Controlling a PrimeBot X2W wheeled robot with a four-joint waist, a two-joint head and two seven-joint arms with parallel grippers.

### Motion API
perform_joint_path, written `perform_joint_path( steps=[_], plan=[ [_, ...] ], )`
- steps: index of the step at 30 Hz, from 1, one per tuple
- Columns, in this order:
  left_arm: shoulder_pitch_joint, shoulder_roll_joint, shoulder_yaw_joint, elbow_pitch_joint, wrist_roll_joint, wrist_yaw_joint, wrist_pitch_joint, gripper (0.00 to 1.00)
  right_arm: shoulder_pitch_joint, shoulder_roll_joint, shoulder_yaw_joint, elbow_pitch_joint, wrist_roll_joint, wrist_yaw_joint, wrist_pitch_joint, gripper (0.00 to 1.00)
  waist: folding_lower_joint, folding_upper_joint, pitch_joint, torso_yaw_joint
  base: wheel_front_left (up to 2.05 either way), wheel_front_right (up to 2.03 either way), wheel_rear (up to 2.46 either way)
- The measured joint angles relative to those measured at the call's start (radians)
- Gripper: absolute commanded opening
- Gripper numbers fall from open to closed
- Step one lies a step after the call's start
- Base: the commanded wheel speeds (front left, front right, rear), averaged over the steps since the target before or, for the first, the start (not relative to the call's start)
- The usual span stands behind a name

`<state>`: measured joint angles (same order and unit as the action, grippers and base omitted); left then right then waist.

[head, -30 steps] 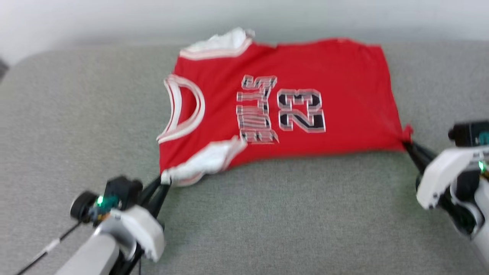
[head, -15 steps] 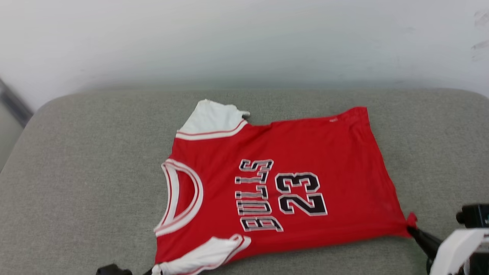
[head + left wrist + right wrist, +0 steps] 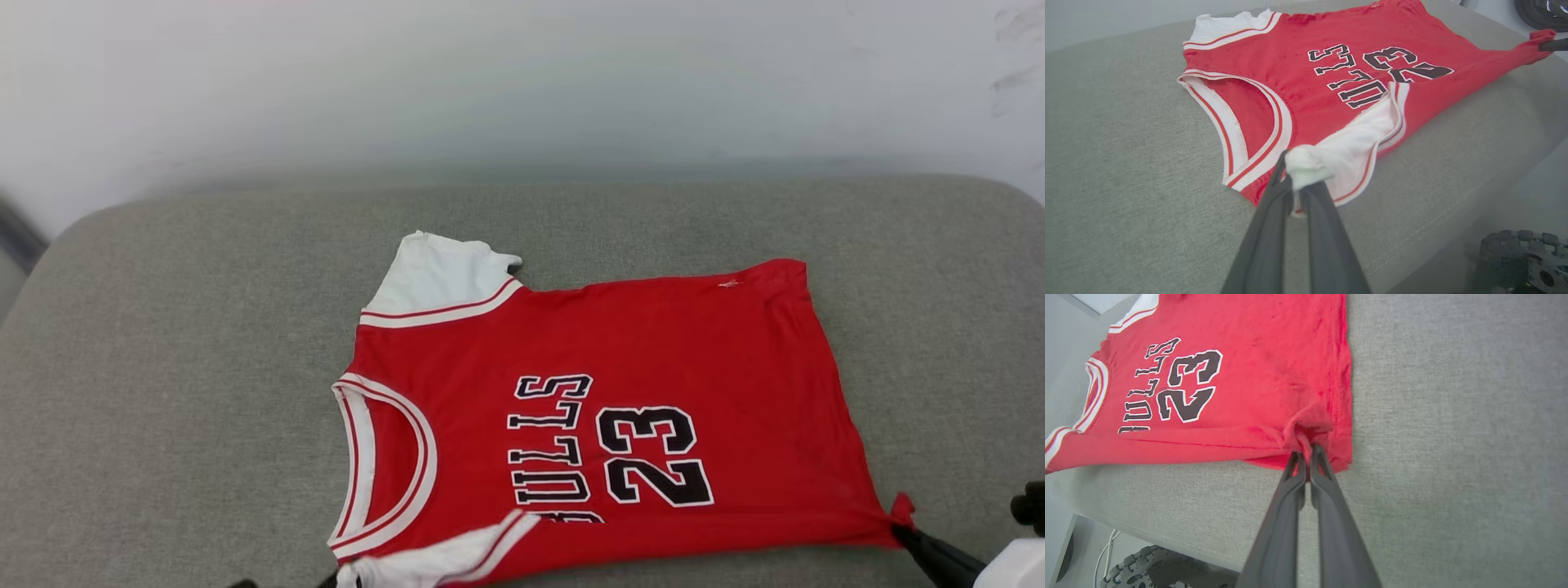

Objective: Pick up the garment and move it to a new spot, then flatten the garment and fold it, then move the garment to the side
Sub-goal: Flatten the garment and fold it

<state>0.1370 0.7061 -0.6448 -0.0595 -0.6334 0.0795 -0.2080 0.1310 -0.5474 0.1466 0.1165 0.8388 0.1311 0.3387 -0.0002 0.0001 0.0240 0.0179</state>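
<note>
Spreading jersey point(image 3: 637, 367) flat
With left end effector point(image 3: 1294, 179) pinching sleeve point(image 3: 1355, 143) and right end effector point(image 3: 1308, 457) pinching hem corner point(image 3: 1310, 424), pull jersey closer evenly, keeping it low.

Indoors: grey upholstered cushion point(image 3: 163, 367), white wall point(image 3: 490, 82)
</note>
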Motion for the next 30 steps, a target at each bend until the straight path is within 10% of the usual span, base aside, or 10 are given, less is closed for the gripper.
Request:
perform_joint_path(
  steps=[13, 30],
  plan=[
    [-0.191, -0.017, 0.038, -0.032, 0.050, -0.017, -0.006, 0.00, -0.117, 0.039, -0.083, -0.113, -0.103, 0.000, 0.124, 0.00, 0.0003, 0.0000, 0.106, 0.006, 0.00, 0.00, 0.00],
    [-0.404, -0.106, -0.030, 0.265, 0.094, -0.105, 0.046, 0.00, -0.303, 0.012, 0.012, 0.046, -0.201, 0.000, 0.206, 0.00, 0.0003, 0.0000, 0.220, 0.030, 0.00, 0.00, 0.00]
  ],
)
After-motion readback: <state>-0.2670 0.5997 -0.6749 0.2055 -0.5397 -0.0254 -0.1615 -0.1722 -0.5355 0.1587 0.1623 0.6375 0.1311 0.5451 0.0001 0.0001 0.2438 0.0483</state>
